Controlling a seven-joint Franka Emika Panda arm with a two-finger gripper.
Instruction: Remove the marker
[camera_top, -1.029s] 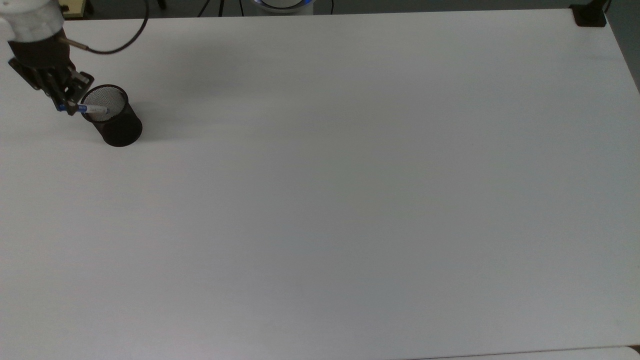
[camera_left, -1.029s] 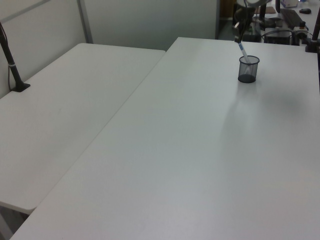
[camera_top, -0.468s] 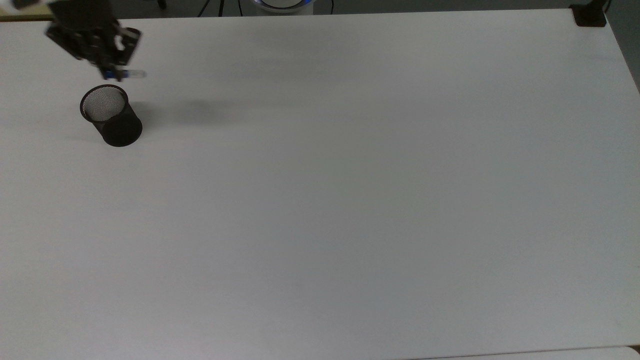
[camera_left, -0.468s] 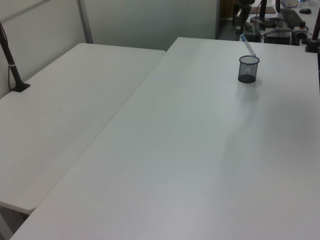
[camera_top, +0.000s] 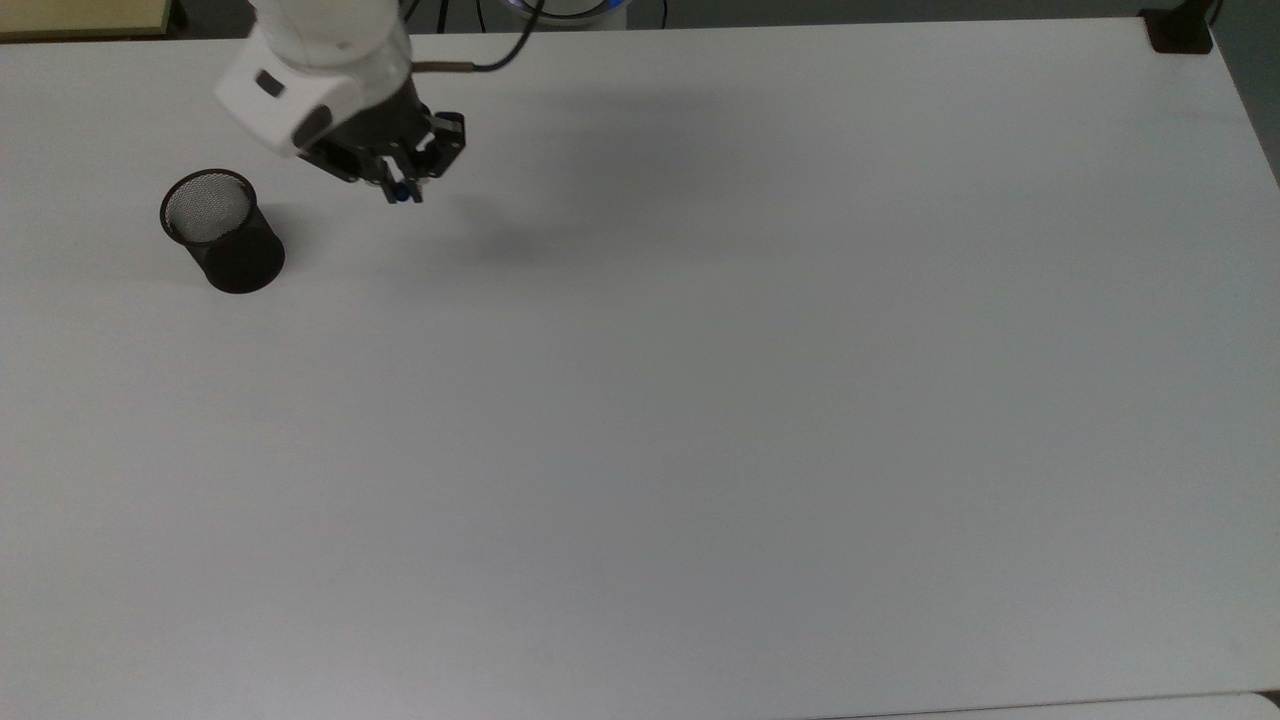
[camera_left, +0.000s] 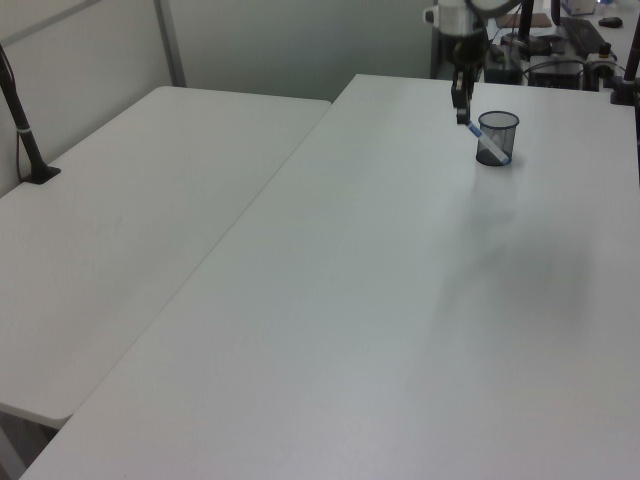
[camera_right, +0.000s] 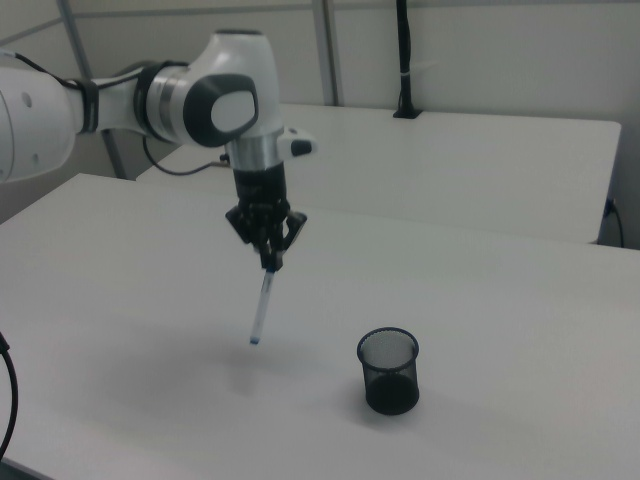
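My gripper (camera_top: 402, 190) (camera_right: 269, 262) (camera_left: 462, 117) is shut on the blue cap end of the marker (camera_right: 261, 309), whose white barrel hangs below it in the air, slightly tilted, above the white table. In the top view the marker (camera_top: 401, 193) shows as a small blue spot between the fingers. The marker (camera_left: 484, 141) slants down in front of the cup in the left view. The black mesh cup (camera_top: 222, 230) (camera_right: 389, 370) (camera_left: 497, 137) stands upright, to the left of the gripper in the top view, with nothing inside.
The white table (camera_top: 700, 400) stretches wide to the top view's right. A black clamp (camera_top: 1180, 30) sits at its far right corner. A second white table (camera_left: 120, 230) adjoins it on the left view's left. A cable (camera_top: 480, 66) trails from the arm's wrist.
The gripper has carried the marker out of the cup, up and then to the top view's right, away from the cup. The cup has stayed in place.
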